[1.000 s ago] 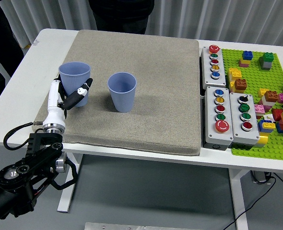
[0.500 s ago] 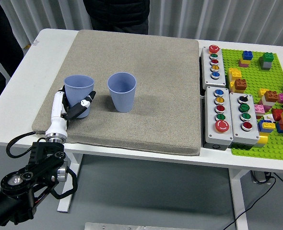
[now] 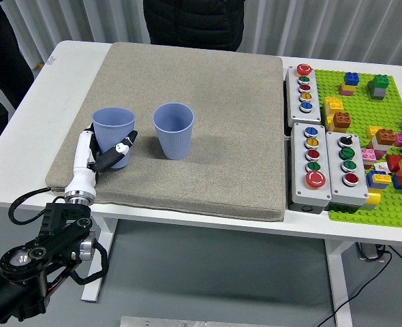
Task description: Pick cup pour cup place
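Note:
Two blue ribbed cups stand upright on the grey mat (image 3: 214,122). The left cup (image 3: 113,131) sits near the mat's front left corner, and my left hand (image 3: 105,150) is wrapped around its lower half. The thumb (image 3: 124,144) lies across the cup's front, while the other fingers (image 3: 88,133) reach round its left side. The right cup (image 3: 173,129) stands free a short way to the right, apart from the hand. I cannot see inside either cup well enough to tell its contents. My right arm is out of view.
Three grey button boxes (image 3: 318,163) line the mat's right edge. Beyond them a green baseplate (image 3: 364,102) carries several coloured bricks. A person in dark clothing (image 3: 194,20) stands at the far side, hands out of sight. The white table (image 3: 44,102) ends close to my left arm.
The left hand brought its cup toward the near edge and slightly right one second ago, down onto the mat. Over the last half second nothing visibly moved except the person at the far side.

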Available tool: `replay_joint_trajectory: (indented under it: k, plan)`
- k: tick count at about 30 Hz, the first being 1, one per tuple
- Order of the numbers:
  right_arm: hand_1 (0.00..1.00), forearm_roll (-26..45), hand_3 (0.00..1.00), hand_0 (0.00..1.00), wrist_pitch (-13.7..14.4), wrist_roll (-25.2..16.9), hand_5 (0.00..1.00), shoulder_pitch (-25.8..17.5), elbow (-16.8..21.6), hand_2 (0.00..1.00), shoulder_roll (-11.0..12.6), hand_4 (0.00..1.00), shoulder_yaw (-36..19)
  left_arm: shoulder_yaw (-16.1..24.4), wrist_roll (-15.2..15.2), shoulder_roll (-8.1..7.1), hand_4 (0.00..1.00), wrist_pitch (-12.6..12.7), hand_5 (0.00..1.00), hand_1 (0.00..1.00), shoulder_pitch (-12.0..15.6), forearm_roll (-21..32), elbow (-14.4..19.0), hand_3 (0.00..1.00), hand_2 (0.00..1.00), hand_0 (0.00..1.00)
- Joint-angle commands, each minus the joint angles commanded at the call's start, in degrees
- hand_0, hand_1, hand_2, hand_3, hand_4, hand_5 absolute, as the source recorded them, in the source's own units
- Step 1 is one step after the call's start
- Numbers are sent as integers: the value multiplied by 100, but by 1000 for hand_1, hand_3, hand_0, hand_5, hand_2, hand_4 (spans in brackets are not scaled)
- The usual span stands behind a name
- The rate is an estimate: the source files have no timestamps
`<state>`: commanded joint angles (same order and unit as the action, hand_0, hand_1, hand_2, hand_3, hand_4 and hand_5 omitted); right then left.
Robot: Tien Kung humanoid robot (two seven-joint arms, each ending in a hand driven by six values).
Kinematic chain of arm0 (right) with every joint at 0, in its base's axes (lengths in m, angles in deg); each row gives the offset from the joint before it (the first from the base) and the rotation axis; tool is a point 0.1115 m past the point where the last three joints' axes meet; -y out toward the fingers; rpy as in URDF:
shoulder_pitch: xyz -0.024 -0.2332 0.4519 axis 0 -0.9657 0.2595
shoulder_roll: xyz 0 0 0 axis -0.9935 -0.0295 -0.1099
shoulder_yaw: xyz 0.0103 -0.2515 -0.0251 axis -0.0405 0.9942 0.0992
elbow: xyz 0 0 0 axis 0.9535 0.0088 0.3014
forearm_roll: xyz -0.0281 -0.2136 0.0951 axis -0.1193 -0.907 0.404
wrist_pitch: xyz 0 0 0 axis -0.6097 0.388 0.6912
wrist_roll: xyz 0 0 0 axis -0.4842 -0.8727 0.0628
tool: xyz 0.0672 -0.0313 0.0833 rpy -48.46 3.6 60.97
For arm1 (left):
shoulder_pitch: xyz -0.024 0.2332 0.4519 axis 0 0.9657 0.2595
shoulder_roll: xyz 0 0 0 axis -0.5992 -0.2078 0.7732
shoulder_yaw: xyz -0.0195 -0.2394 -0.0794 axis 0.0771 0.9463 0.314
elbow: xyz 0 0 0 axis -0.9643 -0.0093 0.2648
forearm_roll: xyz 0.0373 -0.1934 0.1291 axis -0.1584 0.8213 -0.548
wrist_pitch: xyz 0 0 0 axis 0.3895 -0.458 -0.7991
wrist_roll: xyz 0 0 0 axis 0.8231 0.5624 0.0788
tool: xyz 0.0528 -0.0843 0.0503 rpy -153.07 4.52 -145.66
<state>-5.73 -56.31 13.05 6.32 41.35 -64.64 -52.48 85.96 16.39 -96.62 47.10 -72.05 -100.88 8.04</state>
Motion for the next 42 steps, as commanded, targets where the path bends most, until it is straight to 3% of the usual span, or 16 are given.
replay_joint_trajectory:
  k: [1, 7, 30, 36, 37, 42]
  plan:
    - [636, 0, 573, 674, 0, 1, 161, 0, 0, 568, 0, 2, -6, 12, -5, -7, 806, -34, 300, 576, 12, -16, 13, 585, 555, 595]
    - [636, -8, 573, 674, 1, 1, 161, 6, 0, 568, -1, 2, -15, 36, -23, -21, 817, -68, 313, 594, 32, -51, 10, 618, 578, 610]
    - [636, -20, 573, 674, 4, 4, 161, 36, 0, 568, -3, 2, -38, 89, -65, -88, 826, -203, 316, 605, 122, -142, 64, 650, 595, 622]
    - [635, -26, 573, 674, 3, 2, 161, 31, 0, 568, -3, 2, -42, 116, -127, -96, 851, -346, 344, 606, 142, -253, 81, 660, 600, 628]
    - [636, -36, 574, 674, 2, 2, 161, 34, 0, 568, -2, 2, -49, 127, -145, -97, 853, -389, 307, 629, 143, -291, 89, 756, 635, 645]
    - [636, -40, 574, 674, 2, 4, 161, 40, 0, 568, -1, 2, -52, 154, -188, -100, 853, -466, 307, 629, 141, -388, 106, 756, 635, 645]
